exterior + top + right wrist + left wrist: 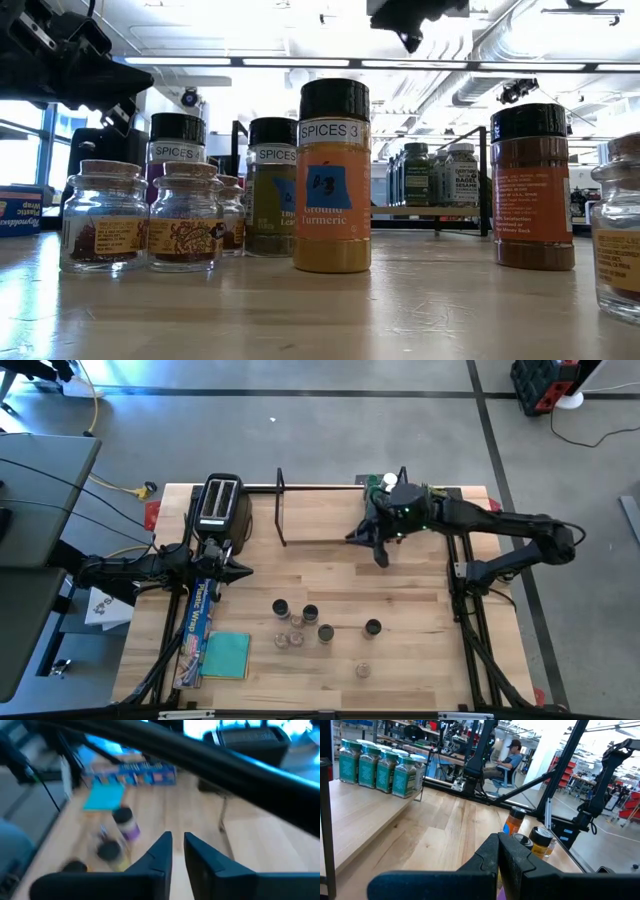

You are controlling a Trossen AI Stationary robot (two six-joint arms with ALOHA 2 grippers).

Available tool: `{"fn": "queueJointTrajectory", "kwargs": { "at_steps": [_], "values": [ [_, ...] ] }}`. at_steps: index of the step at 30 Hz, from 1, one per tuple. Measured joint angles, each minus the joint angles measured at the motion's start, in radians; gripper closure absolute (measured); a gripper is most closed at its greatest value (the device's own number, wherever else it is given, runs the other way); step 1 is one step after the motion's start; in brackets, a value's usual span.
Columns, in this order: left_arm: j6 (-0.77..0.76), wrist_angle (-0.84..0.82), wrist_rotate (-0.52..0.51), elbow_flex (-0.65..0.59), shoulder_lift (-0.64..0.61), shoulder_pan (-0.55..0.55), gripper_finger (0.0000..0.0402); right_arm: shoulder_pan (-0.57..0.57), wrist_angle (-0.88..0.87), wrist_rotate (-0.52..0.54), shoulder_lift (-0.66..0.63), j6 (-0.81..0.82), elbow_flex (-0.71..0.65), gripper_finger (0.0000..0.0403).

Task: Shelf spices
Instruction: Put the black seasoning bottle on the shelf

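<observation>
The right gripper (381, 556) is hanging over the shelf (320, 520), near its front edge, with its fingers (165, 851) sitting slightly apart and nothing between them. A row of green-lidded jars (380, 767) is already standing on the shelf at its far end from the toaster (217, 503). The rest of the spices (310, 622) are waiting in a loose bunch on the table (420, 670), well out in front of the shelf, including a yellow turmeric jar (333, 180). The left gripper (238, 570) is parked just in front of the toaster, off the shelf's other end, fingers (492, 857) pressed together and holding nothing.
</observation>
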Motion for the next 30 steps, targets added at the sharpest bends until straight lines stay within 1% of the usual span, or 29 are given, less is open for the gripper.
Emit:
{"fn": "queueJointTrajectory", "kwargs": {
  "at_steps": [3, 5, 7, 9, 11, 13, 16, 19, 21, 24, 27, 30],
  "values": [
    [0.0, 0.0, 0.0, 0.0, 0.0, 0.0, 0.0401, 0.014, 0.081, -0.009, 0.015, 0.077, 0.0, 0.0337],
    [0.0, 0.0, 0.0, 0.0, 0.0, 0.0, 0.0401, 0.034, 0.087, 0.012, 0.024, 0.103, 0.015, 0.0321],
    [0.0, 0.0, 0.0, 0.0, 0.0, 0.0, 0.0401, 0.063, 0.072, 0.078, 0.036, 0.129, 0.052, 0.0304],
    [0.0, 0.0, 0.0, 0.0, 0.0, 0.0, 0.0401, 0.101, 0.016, 0.172, 0.052, 0.169, 0.107, 0.0286],
    [0.0, -0.001, 0.0, 0.0, 0.0, 0.0, 0.0401, 0.137, -0.053, 0.27, 0.073, 0.207, 0.175, 0.0269],
    [0.0, -0.001, 0.0, 0.0, 0.0, 0.0, 0.0401, 0.172, -0.148, 0.341, 0.095, 0.246, 0.245, 0.0253],
    [0.0, -0.002, 0.0, 0.0, 0.0, 0.0, 0.0401, 0.211, -0.368, 0.377, 0.14, 0.367, 0.347, 0.0229],
    [0.0, -0.001, 0.0, 0.0, 0.0, 0.0, 0.0401, 0.262, -0.591, 0.383, 0.184, 0.489, 0.406, 0.0203],
    [0.0, -0.001, 0.0, 0.0, 0.0, 0.0, 0.0401, 0.316, -0.684, 0.381, 0.198, 0.55, 0.407, 0.0186],
    [0.0, 0.0, 0.0, 0.0, 0.0, 0.0, 0.0401, 0.427, -0.731, 0.374, 0.198, 0.618, 0.334, 0.0163],
    [0.0, 0.0, 0.0, 0.0, 0.0, 0.0, 0.0401, 0.547, -0.71, 0.365, 0.198, 0.686, 0.231, 0.0146],
    [0.0, 0.0, 0.0, 0.0, 0.0, 0.0, 0.0401, 0.632, -0.615, 0.349, 0.196, 0.731, 0.157, 0.0139]
  ]
}}
